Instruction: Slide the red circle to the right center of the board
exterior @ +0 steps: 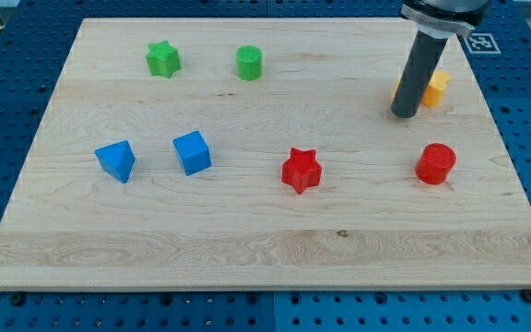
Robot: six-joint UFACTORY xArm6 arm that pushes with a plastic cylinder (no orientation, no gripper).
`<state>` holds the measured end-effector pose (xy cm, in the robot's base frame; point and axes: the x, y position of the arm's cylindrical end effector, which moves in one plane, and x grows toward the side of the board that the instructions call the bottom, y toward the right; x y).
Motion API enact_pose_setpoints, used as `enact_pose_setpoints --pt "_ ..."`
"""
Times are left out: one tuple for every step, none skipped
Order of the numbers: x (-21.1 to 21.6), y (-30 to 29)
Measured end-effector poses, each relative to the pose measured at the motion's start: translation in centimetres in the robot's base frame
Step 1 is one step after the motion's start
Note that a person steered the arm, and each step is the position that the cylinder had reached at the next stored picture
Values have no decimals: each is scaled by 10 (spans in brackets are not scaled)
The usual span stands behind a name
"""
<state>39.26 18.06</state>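
**A:** Only the one camera view to go on. Where does the red circle [436, 163] sit?

**B:** Toward the view's right side of the board [247, 249], somewhat below mid-height, well to the right of the red star [301, 170]. I'd judge it is close to the right center already, but a touch low and still short of the right edge, so a small push up and rightward seems to be left.

**A:** And my tip [403, 113]?

**B:** It stands above and a little left of the red circle, apart from it, touching nothing I can be sure of. It is a bare rod, so it grips nothing and has no jaws to open. Just beside it, partly hidden behind the rod, lie orange blocks [436, 88]; their shapes I cannot make out.

**A:** Room to move?

**B:** Measured from the red circle: to its right there is a strip of bare wood before the board's edge, so an overshoot could tip it off. Above it the wood is open up to the orange blocks, which sit near the spot it may need to reach. To its left the way is clear as far as the red star. The blue blocks [192, 152], the green star [163, 59] and the green cylinder [249, 63] are all far to its left and out of the way.
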Motion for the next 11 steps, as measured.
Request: enact_pose_setpoints --pt "0 0" --pt "45 -22" --pt "80 -36" --pt "105 -18" --pt "91 37" --pt "76 56" --pt "120 56" --pt "140 88" --pt "113 109" --pt "70 107" --pt "47 104"
